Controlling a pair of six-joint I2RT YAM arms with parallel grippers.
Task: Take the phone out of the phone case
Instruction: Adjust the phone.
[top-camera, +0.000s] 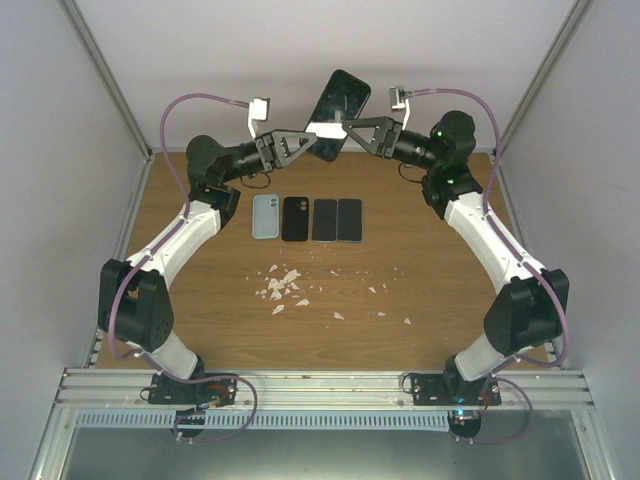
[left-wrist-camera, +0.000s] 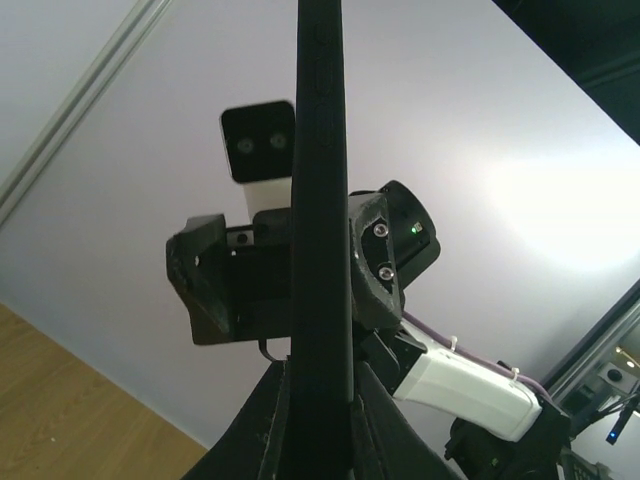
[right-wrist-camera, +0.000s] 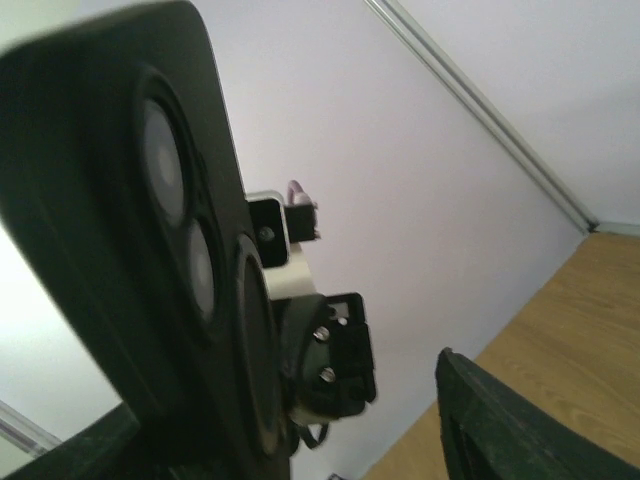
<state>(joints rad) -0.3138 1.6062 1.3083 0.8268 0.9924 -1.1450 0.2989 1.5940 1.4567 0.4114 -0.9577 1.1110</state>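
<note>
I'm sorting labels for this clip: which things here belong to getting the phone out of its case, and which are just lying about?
In the job: cased phone, held up in the air; left gripper, shut on it; right gripper, open at it.

Lying about: light blue case, black case, two dark phones, white scraps on the table.

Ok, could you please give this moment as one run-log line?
step: phone in case held above table | left tool: shut on phone | right tool: open beside phone | case: not yet off
</note>
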